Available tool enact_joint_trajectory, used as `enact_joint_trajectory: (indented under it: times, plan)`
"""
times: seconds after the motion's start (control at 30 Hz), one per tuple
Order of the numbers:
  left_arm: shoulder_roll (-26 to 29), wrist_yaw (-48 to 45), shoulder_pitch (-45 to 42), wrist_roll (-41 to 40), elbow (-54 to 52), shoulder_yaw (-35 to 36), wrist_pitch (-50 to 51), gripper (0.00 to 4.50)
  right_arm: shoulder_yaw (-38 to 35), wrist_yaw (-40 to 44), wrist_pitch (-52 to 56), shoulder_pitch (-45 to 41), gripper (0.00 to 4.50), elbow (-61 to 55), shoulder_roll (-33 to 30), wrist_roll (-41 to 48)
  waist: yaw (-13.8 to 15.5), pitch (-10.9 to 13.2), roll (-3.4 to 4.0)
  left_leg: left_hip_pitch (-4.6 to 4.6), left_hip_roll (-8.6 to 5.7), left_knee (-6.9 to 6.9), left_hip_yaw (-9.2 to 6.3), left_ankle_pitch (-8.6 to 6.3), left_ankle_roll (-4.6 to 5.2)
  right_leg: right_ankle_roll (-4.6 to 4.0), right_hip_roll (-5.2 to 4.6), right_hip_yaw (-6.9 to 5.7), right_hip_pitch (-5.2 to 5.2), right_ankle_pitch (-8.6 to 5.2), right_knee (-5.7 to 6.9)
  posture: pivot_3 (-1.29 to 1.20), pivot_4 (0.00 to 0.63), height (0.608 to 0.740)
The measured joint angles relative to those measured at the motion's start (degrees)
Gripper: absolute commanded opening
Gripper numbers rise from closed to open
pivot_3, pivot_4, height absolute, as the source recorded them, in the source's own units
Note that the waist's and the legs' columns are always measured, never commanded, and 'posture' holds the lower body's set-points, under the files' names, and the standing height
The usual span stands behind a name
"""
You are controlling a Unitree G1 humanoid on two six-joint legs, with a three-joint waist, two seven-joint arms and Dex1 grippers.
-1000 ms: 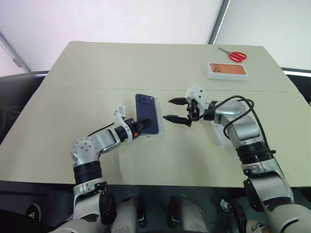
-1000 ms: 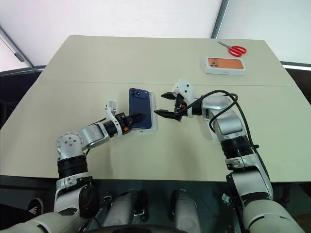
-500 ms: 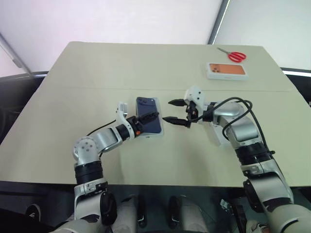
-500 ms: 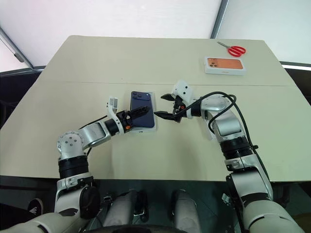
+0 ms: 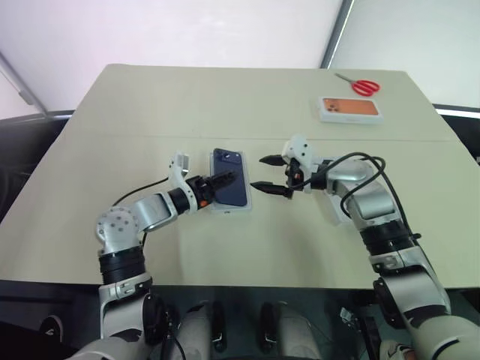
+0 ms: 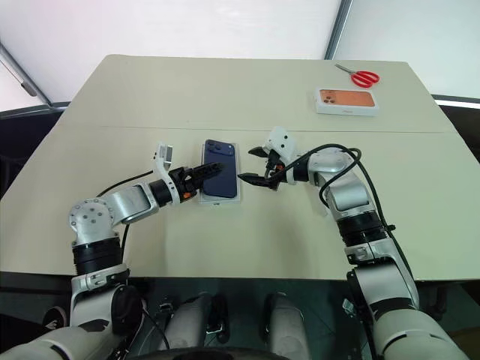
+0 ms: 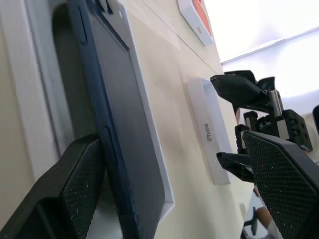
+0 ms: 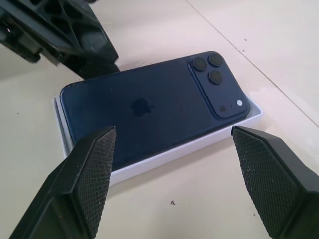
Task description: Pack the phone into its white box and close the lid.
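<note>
From the head, the phone (image 5: 229,187) lies back-up in the white box (image 5: 245,208) mid-table, between both spread grippers: left gripper (image 5: 223,182), right gripper (image 5: 273,174). The left wrist suggests it sits tilted, perhaps unseated. Right wrist: stiff, slick glass; grip its long edges.

You can't tell whether the phone (image 8: 149,112) is fully seated in the white box (image 8: 164,155). The lid (image 5: 339,208) is mostly hidden behind the right forearm. The print on the orange-picture box (image 5: 350,109) is too small for you to read.
</note>
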Motion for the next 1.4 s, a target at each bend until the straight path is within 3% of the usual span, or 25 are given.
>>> enact_joint_trajectory:
  times: [0.27,0.53,0.57,0.67,0.87,1.4]
  plan:
    - [4.6,0.1,1.1,-3.4,-5.5,-0.5,3.1,4.45,0.3,0.0,-0.6,-0.1,3.88,0.4,0.5,-0.1,-0.1,0.0,0.00,0.00,0.01,0.00,0.00,0.00,0.00,0.00,0.01,0.00,0.00,0.00,0.00,0.00,0.150,0.738]
    - [10.9,-1.1,1.4,-2.7,-3.5,0.5,0.8,4.45,0.4,-0.6,-0.7,-0.1,3.88,1.7,1.0,-0.5,0.0,0.0,0.01,0.00,-0.01,0.00,0.00,-0.01,-0.01,0.00,0.00,0.00,0.00,0.00,0.00,0.00,0.150,0.738]
    - [11.0,-1.1,1.4,-2.3,-3.4,0.4,0.4,4.21,0.5,-0.6,-0.7,-0.2,3.88,1.8,1.1,-0.6,0.0,0.0,0.01,0.00,-0.01,0.00,0.00,0.00,-0.01,0.00,0.00,0.00,0.00,0.00,0.00,0.00,0.150,0.738]
    - [11.4,-2.0,1.4,-1.4,-3.0,-0.3,-1.0,3.14,0.6,-1.3,-0.7,-0.6,3.04,2.6,1.4,-0.7,-0.1,0.0,0.01,0.00,0.00,0.00,0.00,-0.01,-0.01,0.00,0.00,0.00,0.00,0.00,0.00,0.00,0.150,0.738]
    - [13.5,-3.5,1.7,5.3,-0.1,-3.6,-5.4,0.05,1.5,-3.0,-2.8,-1.1,0.02,5.0,1.1,-3.3,-0.1,0.0,0.02,0.00,-0.01,-0.01,0.01,-0.01,-0.02,-0.01,0.02,0.00,-0.01,0.00,0.00,0.00,0.150,0.738]
    - [9.1,-9.0,-2.0,20.6,8.6,-14.9,-14.7,0.05,6.1,-11.6,-9.7,-0.9,0.02,9.9,4.5,-12.0,0.0,0.0,0.02,-0.02,-0.03,-0.01,0.02,0.00,-0.01,0.00,0.03,-0.02,-0.02,0.00,0.01,0.00,0.150,0.738]
